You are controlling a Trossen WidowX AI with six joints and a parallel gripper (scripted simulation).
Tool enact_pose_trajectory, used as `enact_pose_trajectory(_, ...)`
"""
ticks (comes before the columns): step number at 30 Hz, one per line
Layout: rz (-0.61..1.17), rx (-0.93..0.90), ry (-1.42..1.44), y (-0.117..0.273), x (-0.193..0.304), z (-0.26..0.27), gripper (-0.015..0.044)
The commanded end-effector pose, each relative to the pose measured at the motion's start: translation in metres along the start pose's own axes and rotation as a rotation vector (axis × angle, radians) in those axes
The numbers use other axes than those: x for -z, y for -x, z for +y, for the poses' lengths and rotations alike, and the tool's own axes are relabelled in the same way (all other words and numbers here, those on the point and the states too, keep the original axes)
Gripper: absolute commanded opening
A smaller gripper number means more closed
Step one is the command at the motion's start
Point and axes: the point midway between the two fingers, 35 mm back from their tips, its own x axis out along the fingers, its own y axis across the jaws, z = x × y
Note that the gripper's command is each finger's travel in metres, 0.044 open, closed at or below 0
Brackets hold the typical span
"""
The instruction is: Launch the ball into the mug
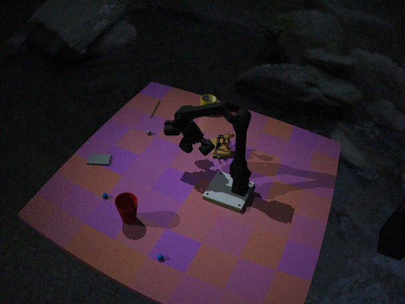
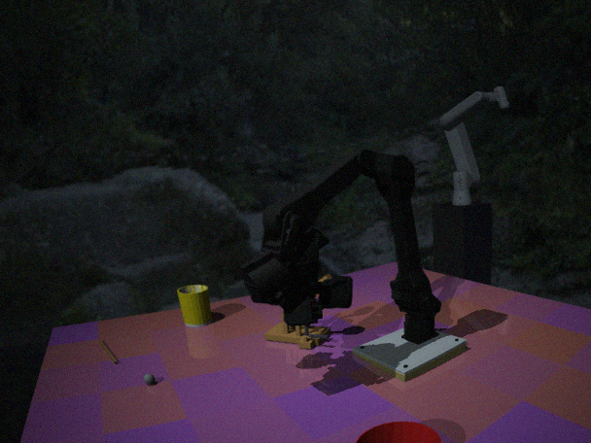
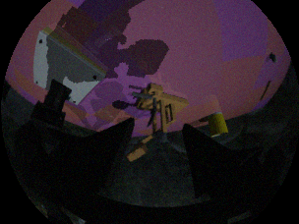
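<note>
The yellow mug [image 1: 206, 103] [image 2: 195, 306] [image 3: 217, 124] stands upright at the back of the table; what is inside cannot be made out. The small wooden catapult [image 1: 218, 154] [image 2: 277, 334] [image 3: 174, 100] stands between the mug and my base. Its throwing arm [image 3: 138, 153] shows raised in the wrist view. My gripper [image 1: 197, 147] [image 3: 158, 124] is open and empty, close to the catapult, partly hiding it in the exterior view. No ball shows in the catapult. A grey ball [image 1: 148, 133] [image 2: 149, 379] and two blue balls [image 1: 104, 195] [image 1: 160, 257] lie on the table.
A red cup [image 1: 128, 208] [image 2: 400, 432] stands on the near side. A flat grey block [image 1: 99, 159] lies at the left, and a thin stick [image 1: 155, 109] [image 2: 108, 352] lies toward the back left. Another arm [image 2: 462, 151] stands on a pedestal beyond the table.
</note>
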Motion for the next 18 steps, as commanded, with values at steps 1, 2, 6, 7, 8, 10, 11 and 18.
enact_pose_trajectory(1, -0.036, 0.016, -0.094, -0.002, 0.006, -0.011, 0.0394)
enact_pose_trajectory(2, -0.047, 0.016, -0.123, -0.003, 0.007, -0.015, 0.0420)
enact_pose_trajectory(6, -0.084, 0.003, -0.229, -0.003, 0.010, -0.028, 0.0440)
enact_pose_trajectory(7, -0.095, 0.002, -0.254, -0.004, 0.012, -0.031, 0.0440)
enact_pose_trajectory(8, -0.106, 0.002, -0.280, -0.004, 0.014, -0.034, 0.0440)
enact_pose_trajectory(10, -0.128, 0.002, -0.331, -0.005, 0.018, -0.041, 0.0440)
enact_pose_trajectory(11, -0.137, -0.001, -0.357, -0.005, 0.019, -0.044, 0.0440)
enact_pose_trajectory(18, -0.199, -0.020, -0.542, -0.006, 0.028, -0.068, 0.0440)
